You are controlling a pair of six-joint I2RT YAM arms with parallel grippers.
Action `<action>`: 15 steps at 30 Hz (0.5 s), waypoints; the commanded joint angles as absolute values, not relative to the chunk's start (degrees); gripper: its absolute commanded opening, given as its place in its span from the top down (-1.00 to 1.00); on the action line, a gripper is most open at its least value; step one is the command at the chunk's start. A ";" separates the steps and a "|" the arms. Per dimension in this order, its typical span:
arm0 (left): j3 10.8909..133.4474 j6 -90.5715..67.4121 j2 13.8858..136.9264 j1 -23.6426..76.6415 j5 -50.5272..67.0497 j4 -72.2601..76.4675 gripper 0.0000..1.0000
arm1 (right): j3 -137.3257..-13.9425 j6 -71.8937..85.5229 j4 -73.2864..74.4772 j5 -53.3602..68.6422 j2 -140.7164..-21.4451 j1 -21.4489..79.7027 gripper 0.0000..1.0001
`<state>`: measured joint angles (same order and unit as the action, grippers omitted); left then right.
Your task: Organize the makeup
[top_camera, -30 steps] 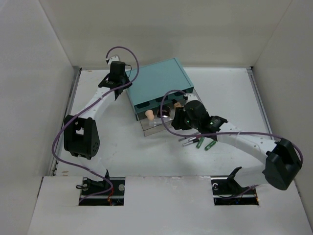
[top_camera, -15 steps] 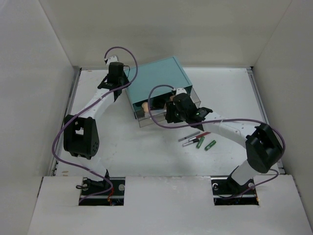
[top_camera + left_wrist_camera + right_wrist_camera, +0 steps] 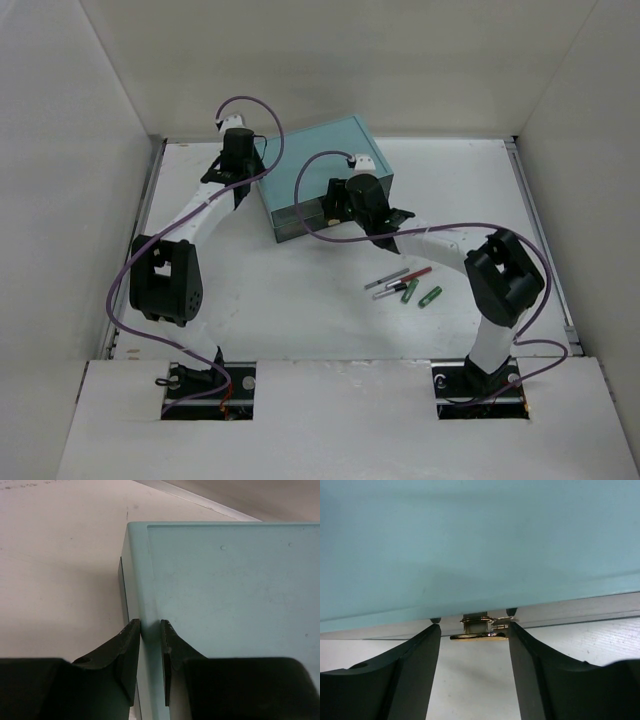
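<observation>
The teal box (image 3: 325, 165) is being clamped at its corner edge by the left gripper (image 3: 150, 630). Its gold pull (image 3: 479, 636) is being straddled by the right gripper (image 3: 475, 630), fingers apart. The pencils (image 3: 400, 277) and green-capped tubes (image 3: 410, 291) are being seen lying flat on the counter (image 3: 300, 310), apart from the box's front, with long axes running roughly along that front.

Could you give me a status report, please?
Left gripper at rear corner of teal box, jaws narrow. Right gripper open, jaws astride gold pull, drawer shut. Pencils and tubes loose on table.
</observation>
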<state>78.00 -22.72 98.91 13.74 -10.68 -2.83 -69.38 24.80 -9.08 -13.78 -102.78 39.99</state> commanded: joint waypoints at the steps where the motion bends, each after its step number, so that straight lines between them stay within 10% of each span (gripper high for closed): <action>1: 74.88 -20.83 98.79 15.51 -6.86 -12.57 0.94 | -71.63 24.70 -22.66 -15.91 -102.83 39.42 -0.28; 15: 74.62 -20.48 98.53 14.99 -6.86 -12.04 0.94 | -61.10 22.33 -22.59 -11.78 -98.88 39.68 -0.68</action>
